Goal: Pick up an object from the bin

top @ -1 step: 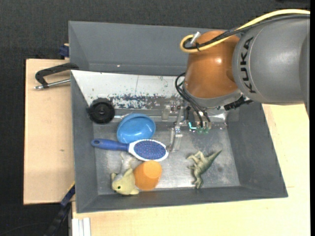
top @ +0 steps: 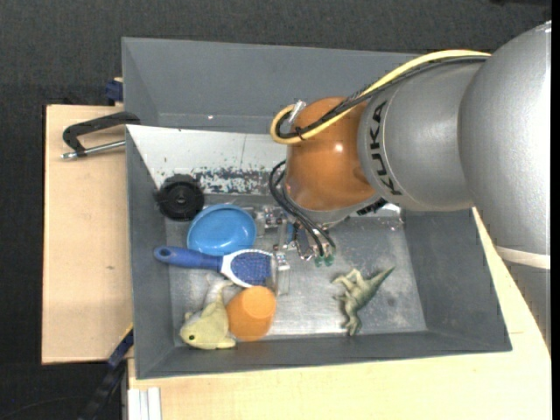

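Grey bin (top: 437,269): gripper (top: 302,241) hangs beside blue brush (top: 248,268), grip unreadable. Likely approach step; next, centre and descend.

Contents of bin (top: 144,269): six loose items, one of each kind.

- Blue bowl (top: 221,230): 1. Reference item.
- Black round knob (top: 179,198): 1, up and left of the blue bowl.
- Blue-handled brush (top: 217,262): 1, directly below the blue bowl.
- Orange cup (top: 250,312): 1, below the blue bowl, beyond the brush.
- Yellow soft toy (top: 208,329): 1, below the blue bowl, touching the orange cup.
- Green dinosaur (top: 357,294): 1, well to the lower right of the blue bowl.
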You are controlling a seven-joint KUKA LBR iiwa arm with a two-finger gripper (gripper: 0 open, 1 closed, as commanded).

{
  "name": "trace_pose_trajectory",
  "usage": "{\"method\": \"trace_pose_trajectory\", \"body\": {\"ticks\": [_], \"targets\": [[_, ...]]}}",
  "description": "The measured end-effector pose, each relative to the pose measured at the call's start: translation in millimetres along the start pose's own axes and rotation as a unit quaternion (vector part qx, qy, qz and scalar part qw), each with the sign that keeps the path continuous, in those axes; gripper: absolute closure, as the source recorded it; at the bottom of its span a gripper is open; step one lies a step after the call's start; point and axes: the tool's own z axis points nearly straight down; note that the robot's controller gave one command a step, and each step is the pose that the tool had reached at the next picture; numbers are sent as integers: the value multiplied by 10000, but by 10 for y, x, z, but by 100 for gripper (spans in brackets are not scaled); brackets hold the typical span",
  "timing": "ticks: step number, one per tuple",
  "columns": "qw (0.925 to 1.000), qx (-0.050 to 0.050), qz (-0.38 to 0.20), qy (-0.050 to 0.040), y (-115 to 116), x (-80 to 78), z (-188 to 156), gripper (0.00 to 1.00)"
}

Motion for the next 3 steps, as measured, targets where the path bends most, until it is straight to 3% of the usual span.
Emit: {"method": "trace_pose_trajectory", "body": {"ticks": [1,2,3], "targets": [[9566,32,2915,52,368,122,291,0],[9567,15,2909,54,386,123,289,100],[9654,-18,2607,4,539,-34,-905,100]]}}
